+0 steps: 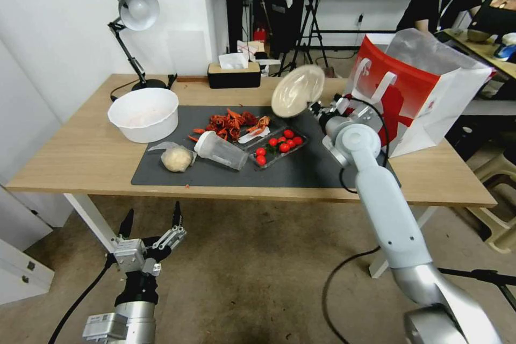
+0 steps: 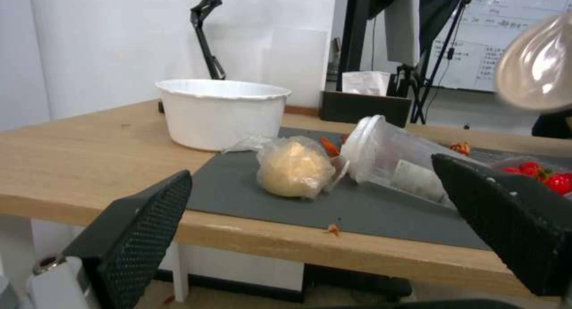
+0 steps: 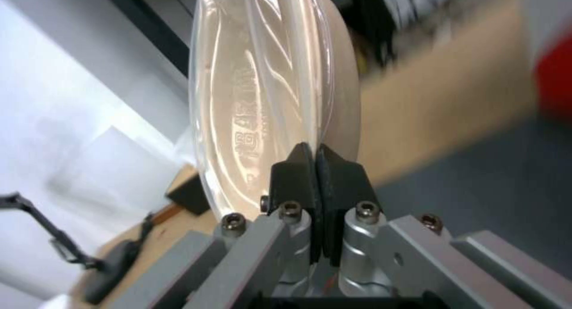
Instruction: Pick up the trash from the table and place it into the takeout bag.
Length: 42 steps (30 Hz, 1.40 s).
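My right gripper (image 1: 318, 107) is shut on the rim of the beige bowl (image 1: 297, 90), which has a clear lid and hangs tipped on its side above the dark mat (image 1: 301, 172). In the right wrist view the fingers (image 3: 314, 150) pinch the bowl's (image 3: 268, 90) edge. The red and white takeout bag (image 1: 430, 91) stands open just right of it on the table (image 1: 80, 145). A clear lidded cup (image 1: 220, 151) lies on its side beside the bagged beige lump (image 1: 177, 159). Red shell leftovers (image 1: 231, 122) lie behind them. My left gripper (image 1: 152, 217) hangs open just in front of the table's front edge, above the height of its top, facing the lump (image 2: 295, 167) and cup (image 2: 393, 161).
A white tub (image 1: 144, 114) stands at the mat's left end. A clear tray of cherry tomatoes (image 1: 279, 145) lies mid-mat. A desk lamp (image 1: 134, 11) and a black tissue box (image 1: 234, 74) stand along the back edge.
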### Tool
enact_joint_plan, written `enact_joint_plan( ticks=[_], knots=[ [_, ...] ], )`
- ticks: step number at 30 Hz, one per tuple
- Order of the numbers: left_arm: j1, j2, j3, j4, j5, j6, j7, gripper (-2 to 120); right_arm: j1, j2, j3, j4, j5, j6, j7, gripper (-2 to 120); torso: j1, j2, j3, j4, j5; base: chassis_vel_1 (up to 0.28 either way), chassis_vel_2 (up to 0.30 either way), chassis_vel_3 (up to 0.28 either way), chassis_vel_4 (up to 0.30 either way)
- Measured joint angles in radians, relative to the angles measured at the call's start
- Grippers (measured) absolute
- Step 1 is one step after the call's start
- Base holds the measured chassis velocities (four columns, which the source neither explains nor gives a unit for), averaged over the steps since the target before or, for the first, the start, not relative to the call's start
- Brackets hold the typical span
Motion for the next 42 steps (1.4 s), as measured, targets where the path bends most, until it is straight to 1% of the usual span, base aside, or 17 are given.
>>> enact_joint_plan(
  ticks=[2,4,6,8,9,13,18,21,22,24,29,33,35,36,38,39,42],
  knots=[
    [-0.001,0.000,0.000,-0.002,0.000,0.000,0.000,100,-0.009,-0.012,-0.007,0.024,-0.027,0.001,-0.030,0,0.000,0.000,0.000,0.0000,0.0000,0.000,0.000,0.000,0.000],
    [-0.004,0.000,0.001,-0.008,0.000,0.001,-0.001,100,-0.031,-0.052,-0.034,0.096,-0.142,0.008,-0.104,0,0.000,0.000,0.000,0.0000,0.0000,0.000,0.000,0.000,0.000],
    [-0.005,0.000,0.001,-0.008,0.001,0.001,-0.001,100,-0.038,-0.074,-0.048,0.130,-0.193,0.009,-0.130,0,0.000,0.000,0.000,-0.0001,0.0000,0.000,0.000,0.000,0.000],
    [-0.005,0.000,0.001,-0.010,0.002,0.002,-0.001,100,-0.051,-0.134,-0.071,0.200,-0.334,0.015,-0.185,0,0.000,0.000,0.000,0.0000,0.0001,0.000,0.000,0.000,0.000],
    [-0.005,0.000,0.001,-0.010,0.002,0.002,-0.001,100,-0.051,-0.134,-0.071,0.200,-0.334,0.015,-0.185,0,0.000,0.000,0.000,0.0000,0.0001,0.000,0.000,0.000,0.000],
    [-0.006,0.000,0.003,-0.011,0.005,0.003,-0.002,100,-0.066,-0.233,-0.066,0.319,-0.628,0.057,-0.295,0,0.000,0.000,0.000,0.0000,0.0002,0.000,0.000,0.000,0.000],
    [-0.006,0.000,0.003,-0.012,0.007,0.004,-0.002,100,-0.058,-0.278,-0.040,0.368,-0.741,0.080,-0.308,0,0.000,0.000,0.000,0.0000,0.0001,0.000,0.000,0.000,0.000],
    [-0.006,0.000,0.009,-0.013,0.010,0.004,-0.002,100,-0.025,-0.351,-0.004,0.413,-0.866,0.041,-0.219,0,0.000,0.000,0.000,0.0001,0.0000,0.000,0.000,0.000,0.000],
    [-0.006,0.000,0.009,-0.013,0.010,0.004,-0.002,100,-0.025,-0.351,-0.004,0.413,-0.866,0.041,-0.219,0,0.000,0.000,0.000,0.0001,0.0000,0.000,0.000,0.000,0.000],
    [-0.004,0.000,0.023,-0.016,0.009,0.006,-0.001,100,-0.010,-0.404,0.027,0.422,-0.942,-0.036,-0.140,0,0.000,0.000,0.000,-0.0002,0.0001,0.000,0.000,0.000,0.000],
    [-0.002,0.000,0.050,-0.023,0.003,0.014,0.001,100,-0.002,-0.468,0.065,0.393,-0.932,-0.101,-0.101,1,0.000,0.000,0.000,-0.0002,0.0002,0.000,0.000,0.000,0.000],
    [-0.002,0.000,0.074,-0.026,0.005,0.020,0.004,100,-0.008,-0.472,0.065,0.357,-0.910,-0.075,-0.108,14,0.000,0.000,0.000,0.0001,0.0000,0.000,0.000,0.000,0.000],
    [-0.002,0.000,0.076,-0.026,0.007,0.020,0.004,100,-0.011,-0.470,0.065,0.354,-0.906,-0.073,-0.110,15,0.000,0.000,0.000,0.0001,0.0000,0.000,0.000,0.000,0.000],
    [-0.001,0.000,0.081,-0.031,0.013,0.021,0.004,100,-0.019,-0.462,0.065,0.350,-0.900,-0.070,-0.113,24,0.000,0.000,0.000,0.0000,0.0000,0.000,0.000,0.000,0.000],
    [0.003,0.000,0.078,-0.038,0.014,0.022,0.004,100,-0.031,-0.453,0.065,0.347,-0.900,-0.066,-0.117,34,0.000,0.000,0.000,0.0000,0.0000,0.000,0.000,0.000,0.000],
    [0.003,0.000,0.078,-0.038,0.014,0.022,0.004,100,-0.031,-0.453,0.065,0.347,-0.900,-0.066,-0.117,34,0.000,0.000,0.000,0.0000,0.0000,0.000,0.000,0.000,0.000],
    [0.012,0.000,0.075,-0.038,0.015,0.018,0.005,100,-0.046,-0.449,0.066,0.357,-0.883,-0.060,-0.120,47,0.000,0.000,0.000,0.0000,-0.0001,0.000,0.000,0.000,0.000]
  ],
)
